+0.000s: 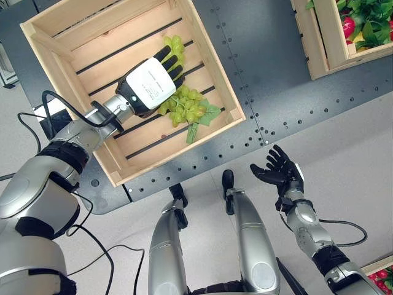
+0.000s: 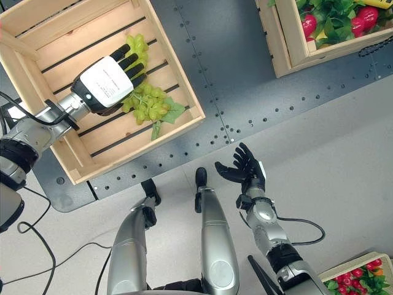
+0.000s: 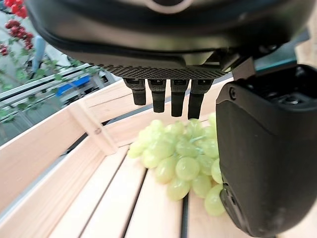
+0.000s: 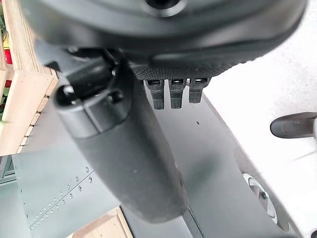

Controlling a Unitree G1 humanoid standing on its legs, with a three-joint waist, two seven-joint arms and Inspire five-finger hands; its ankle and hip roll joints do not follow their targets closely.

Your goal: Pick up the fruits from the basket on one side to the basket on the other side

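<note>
A bunch of green grapes (image 1: 187, 107) with a leaf lies on the slatted floor of the left wooden crate (image 1: 104, 58). My left hand (image 1: 150, 83) hovers flat just over it, back upward, with more grapes showing past the fingertips. In the left wrist view its fingers (image 3: 158, 96) are straight and its thumb (image 3: 267, 163) stands beside the grapes (image 3: 181, 158), not closed round them. My right hand (image 1: 279, 169) is open, palm inward, low on the right over the floor and holds nothing. The right crate (image 1: 325, 43) holds red fruit (image 1: 349, 27) among green leaves.
Both crates stand on a dark grey riveted platform (image 1: 264, 67), with a wide bare strip between them. Another wooden crate (image 2: 362, 276) with red fruit and leaves sits at the lower right on the floor.
</note>
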